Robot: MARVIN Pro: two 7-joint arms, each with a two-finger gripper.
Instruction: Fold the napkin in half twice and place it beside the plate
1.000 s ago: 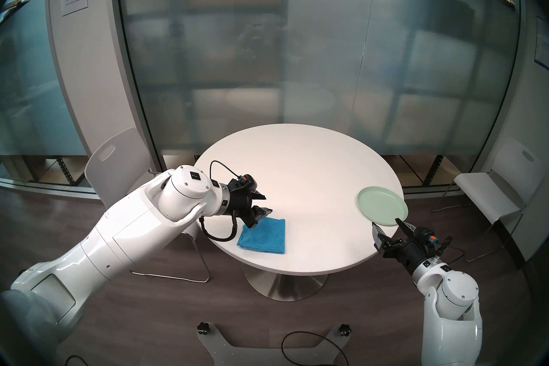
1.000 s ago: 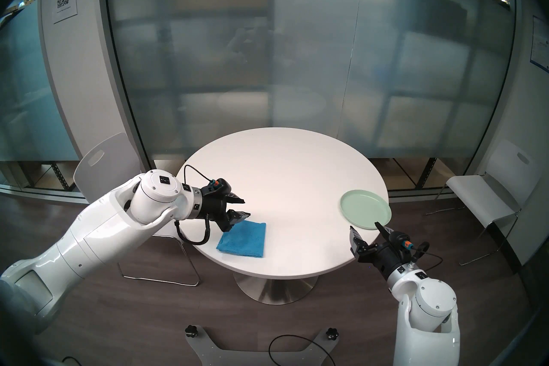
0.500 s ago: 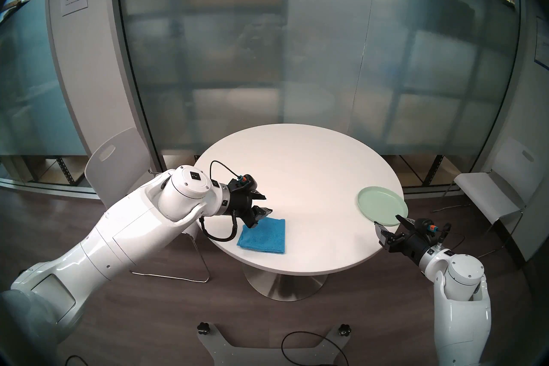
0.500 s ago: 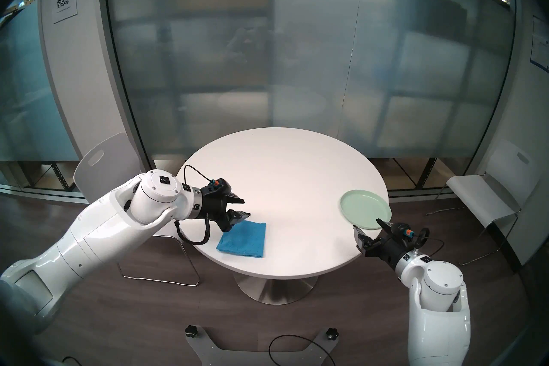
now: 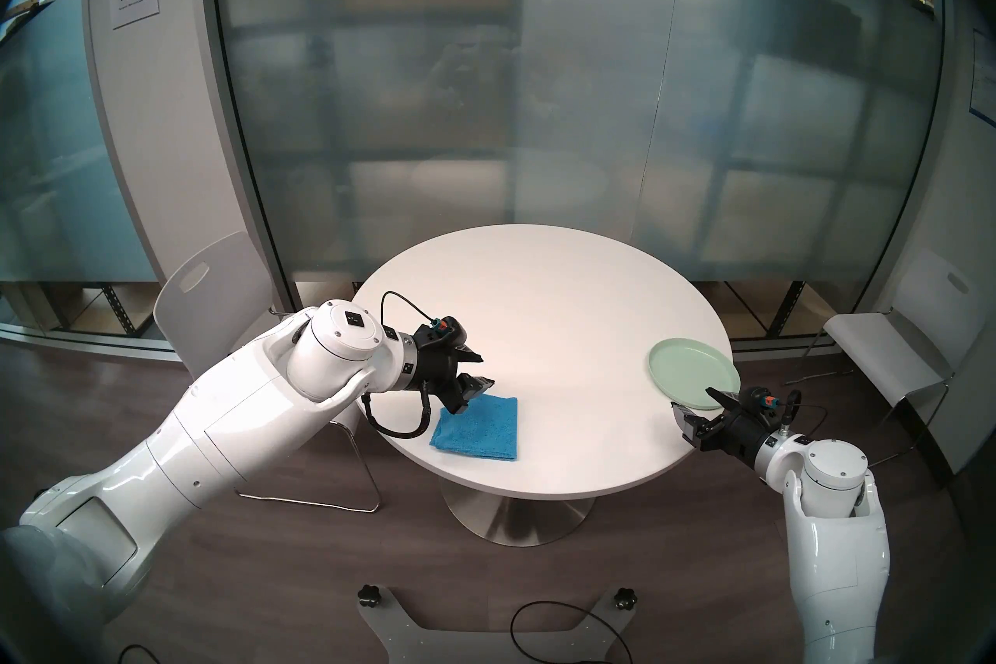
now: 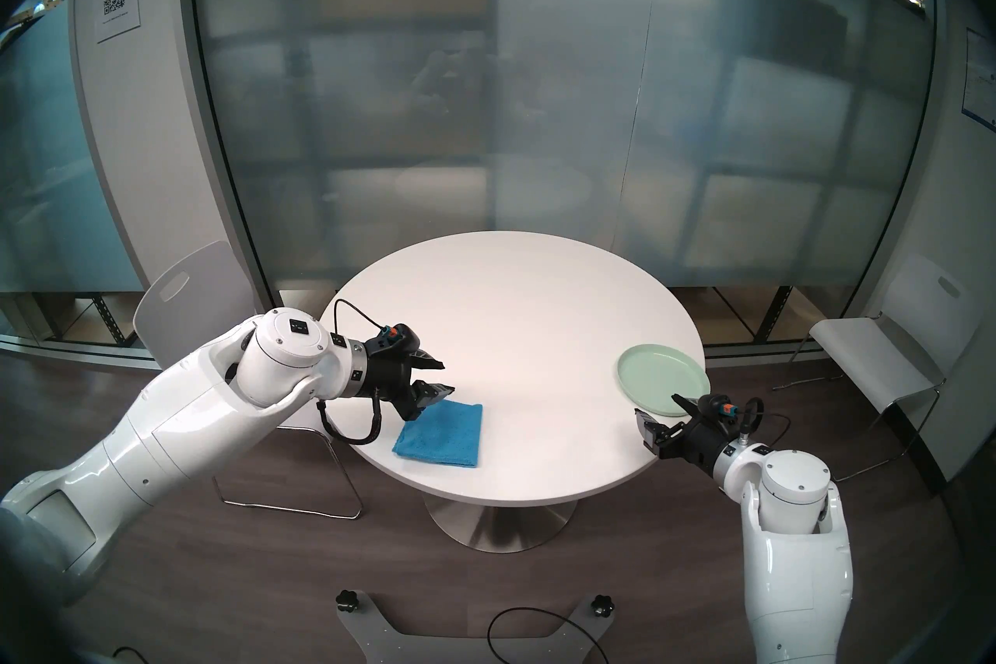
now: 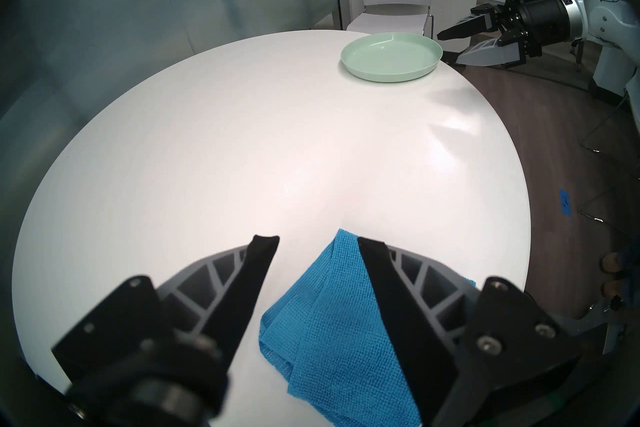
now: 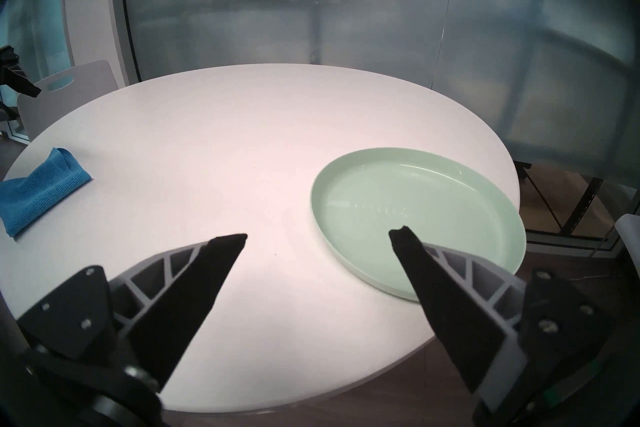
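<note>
My worry is the plate [image 5: 693, 373]: it sits at the right edge of the round white table [image 5: 566, 302] with its near rim looking slightly past the edge, and my right gripper [image 5: 691, 398] has its jaws spread wide with one finger over that rim. If I push in carelessly I could nudge the plate off the table, or close on it when I only want it steady (I judge this from the overhang alone).

The second risk is the napkin [image 5: 477, 428], a folded blue terry square near the front-left edge of the table, well apart from the plate. My left gripper [image 7: 318, 242] stands partly open and empty, one finger over the cloth's far corner in the wrist view, though I cannot tell if it touches. The layers look loose at the near-side fold, so a shallow pinch may lift only the top layer and undo the fold during the carry.

Compared with a second ago, the right gripper has crept forward and rolled a little, its tip now over the plate's rim; left arm, napkin and plate have not shifted
</note>
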